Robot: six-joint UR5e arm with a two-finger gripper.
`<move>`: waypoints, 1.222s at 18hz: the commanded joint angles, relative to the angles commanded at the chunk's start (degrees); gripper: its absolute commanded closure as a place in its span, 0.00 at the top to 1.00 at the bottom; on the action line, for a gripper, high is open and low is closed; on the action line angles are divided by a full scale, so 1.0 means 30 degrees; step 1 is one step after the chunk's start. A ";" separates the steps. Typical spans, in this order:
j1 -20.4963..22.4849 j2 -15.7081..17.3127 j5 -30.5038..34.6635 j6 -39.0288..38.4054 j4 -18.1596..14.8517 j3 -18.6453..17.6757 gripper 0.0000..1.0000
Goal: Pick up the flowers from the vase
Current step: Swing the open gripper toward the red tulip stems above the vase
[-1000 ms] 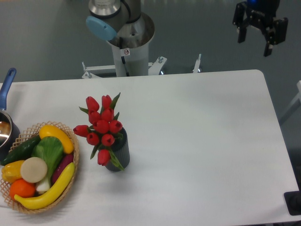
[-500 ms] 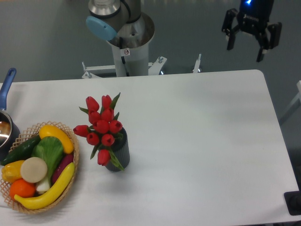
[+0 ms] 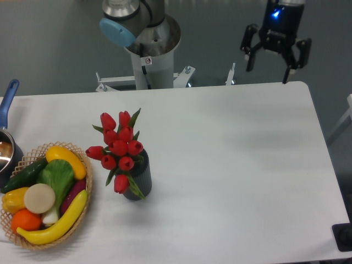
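Leftward since before, hand (image 3: pixel 268 69) seemingly spread; flowers (image 3: pixel 119 149) untouched.

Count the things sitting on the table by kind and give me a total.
Bunch of red tulips: 1
Dark grey vase: 1
Wicker basket of toy fruit and vegetables: 1
Pot with a blue handle, cut off at the left edge: 1
Total: 4
The gripper hangs open near the table's far edge, on nothing.

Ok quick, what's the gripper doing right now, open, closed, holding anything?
Gripper: open, holding nothing, over the table's far right edge, well away from the flowers.
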 joint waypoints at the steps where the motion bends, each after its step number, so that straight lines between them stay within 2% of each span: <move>1: -0.0321 -0.0058 -0.0087 -0.0002 0.0206 -0.0176 1.00; 4: -0.1054 -0.0262 -0.0585 -0.0730 0.0355 -0.0353 1.00; 11: -0.4072 -0.1346 -0.1841 -0.1934 0.0384 -0.1261 1.00; 15: -0.4426 -0.1728 -0.5876 -0.2024 0.0677 -0.2255 1.00; 19: -0.5069 -0.2255 -0.7847 -0.2344 0.0677 -0.2521 1.00; 22: -0.5187 -0.2488 -0.8086 -0.2288 0.0735 -0.2609 1.00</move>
